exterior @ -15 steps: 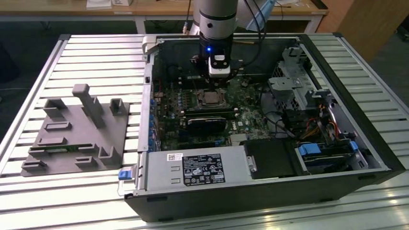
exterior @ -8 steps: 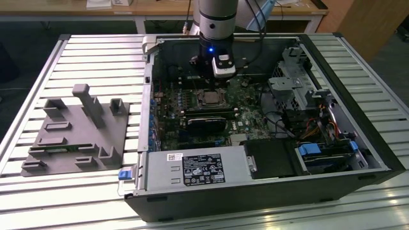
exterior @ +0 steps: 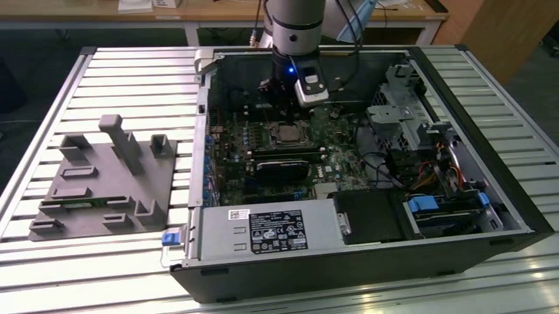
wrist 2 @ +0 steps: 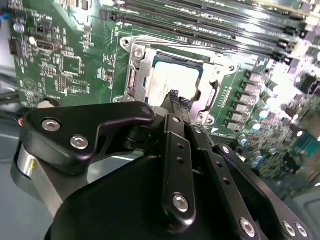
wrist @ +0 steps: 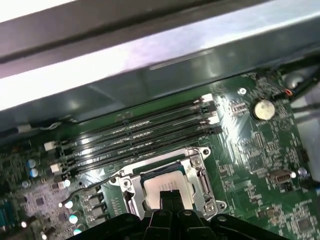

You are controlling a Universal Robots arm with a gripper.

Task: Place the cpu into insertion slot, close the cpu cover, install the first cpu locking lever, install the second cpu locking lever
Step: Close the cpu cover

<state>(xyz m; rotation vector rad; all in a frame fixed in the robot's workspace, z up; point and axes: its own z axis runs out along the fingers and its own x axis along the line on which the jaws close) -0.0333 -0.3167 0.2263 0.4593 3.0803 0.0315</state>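
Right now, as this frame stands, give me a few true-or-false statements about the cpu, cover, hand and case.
1. The cpu lies in the slot. True.
2. The hand hovers outside the case. False: it is inside the case, over the cpu.
3. The cover lies down, framing the cpu. True.
4. The hand holds the cpu. False: its fingers are shut on nothing, and the cpu rests in the slot.
5. The case stands upright. False: it lies on its side, open on top.
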